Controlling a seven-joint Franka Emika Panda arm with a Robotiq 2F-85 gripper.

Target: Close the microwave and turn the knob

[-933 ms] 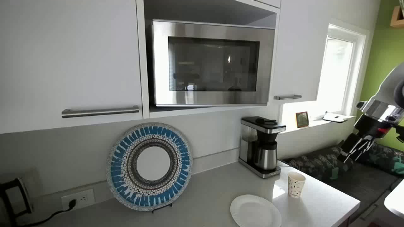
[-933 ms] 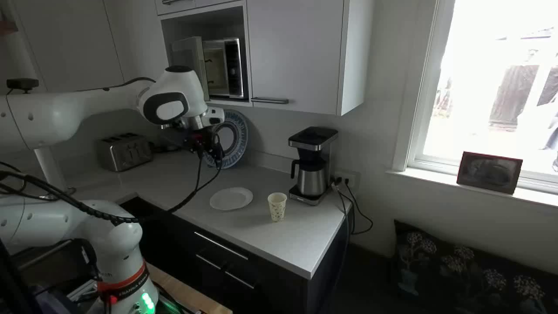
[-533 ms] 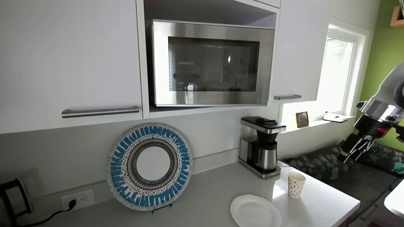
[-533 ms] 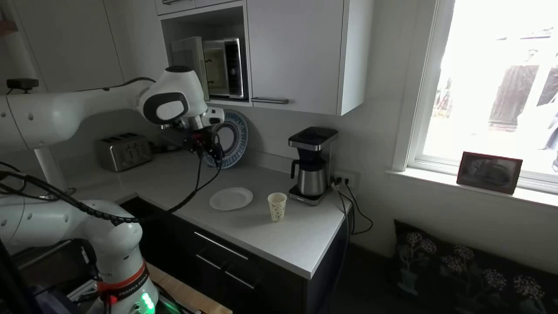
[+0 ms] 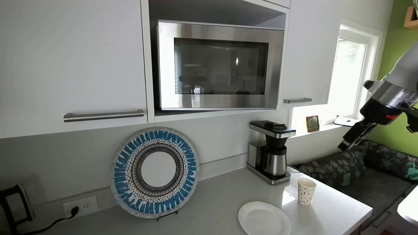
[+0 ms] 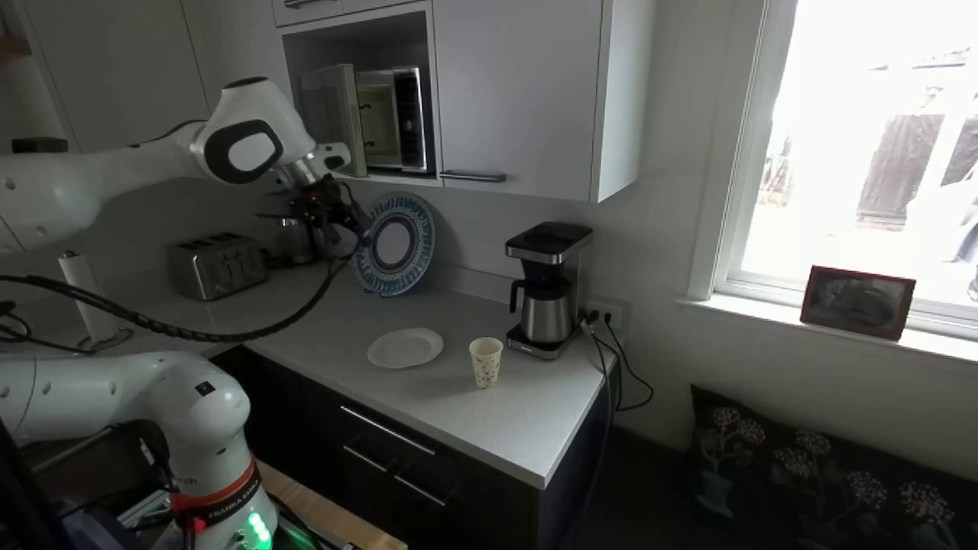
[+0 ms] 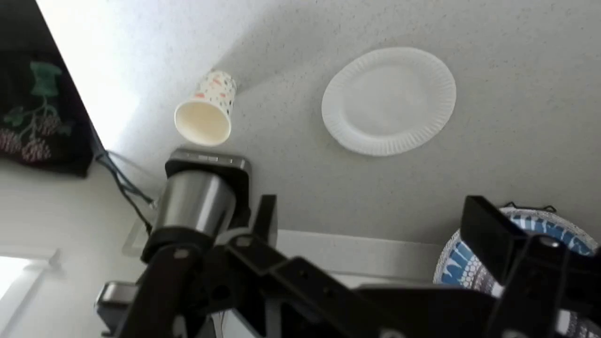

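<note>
The microwave (image 5: 221, 67) is set in a wall recess (image 5: 209, 12), its door (image 6: 330, 111) swung open, so shutting is judged not yet done. The fingers (image 7: 488, 238) are spread wide with nothing gripped, held clear of the door, presumably so the outer face can be reached.

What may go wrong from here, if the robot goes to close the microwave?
The microwave door is open; the arm could push it the wrong way.
The cable hangs slack from the arm and might catch the paper cup.
The patterned plate stands on a thin stand, so a brush from the tool may topple it.
</note>
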